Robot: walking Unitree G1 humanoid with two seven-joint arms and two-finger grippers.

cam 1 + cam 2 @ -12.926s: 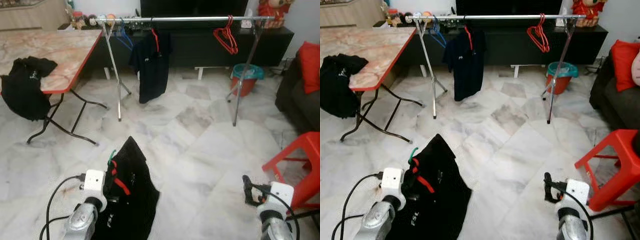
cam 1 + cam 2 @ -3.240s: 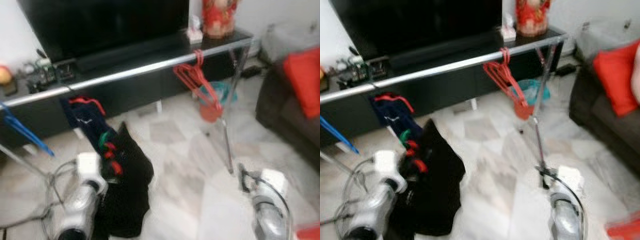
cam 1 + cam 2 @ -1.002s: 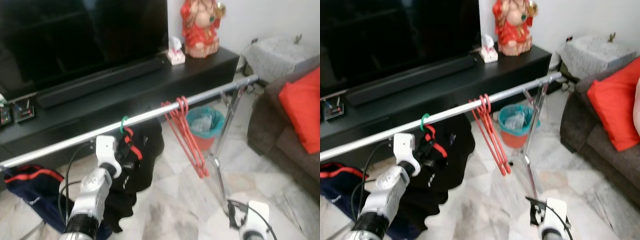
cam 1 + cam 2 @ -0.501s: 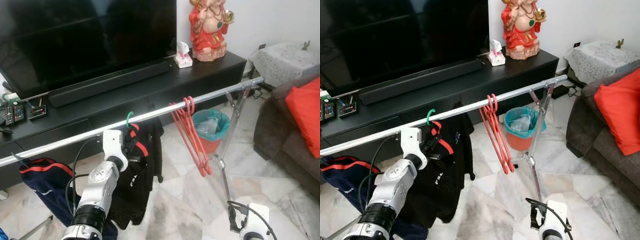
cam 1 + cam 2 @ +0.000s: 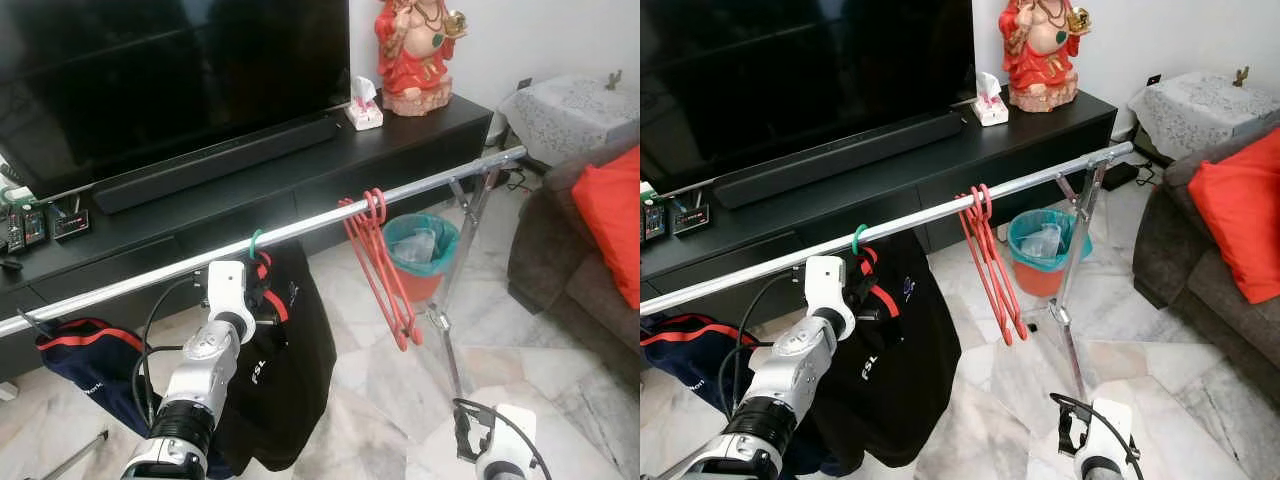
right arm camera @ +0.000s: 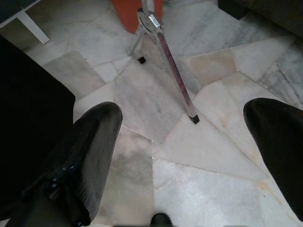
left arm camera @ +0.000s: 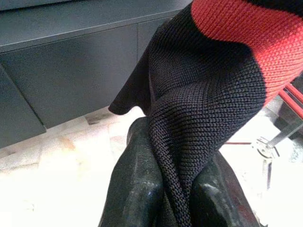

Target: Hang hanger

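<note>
The hanger [image 5: 262, 268], green-hooked, has its hook over the rail [image 5: 300, 228] and carries a black shirt [image 5: 285, 380] that hangs down toward the floor [image 5: 380, 400]. My left gripper [image 5: 258, 295] is up at the hanger's neck just under the rail; in the left wrist view my jaws are clenched on the shirt's knit collar [image 7: 203, 104], the black and red fabric pinched between the fingertips [image 7: 137, 189]. Further along the rail to my right a bunch of red hangers [image 5: 380, 265] dangles, well apart from mine. To my left, a dark blue garment [image 5: 80, 360] with red trim hangs low. Behind the rail runs a black TV stand [image 5: 300, 170] with a large screen [image 5: 170, 70], a soundbar [image 5: 220, 165], a tissue box [image 5: 364, 105] and a red figurine [image 5: 418, 45]. An orange-red bin with a teal liner [image 5: 420, 250] stands beyond the rail's leg [image 5: 455, 300]. A dark sofa [image 5: 580, 280] with a red cushion [image 5: 610, 225] lies to my right. My right gripper [image 6: 182, 156] hangs low above the marble floor, jaws spread wide and empty
</note>
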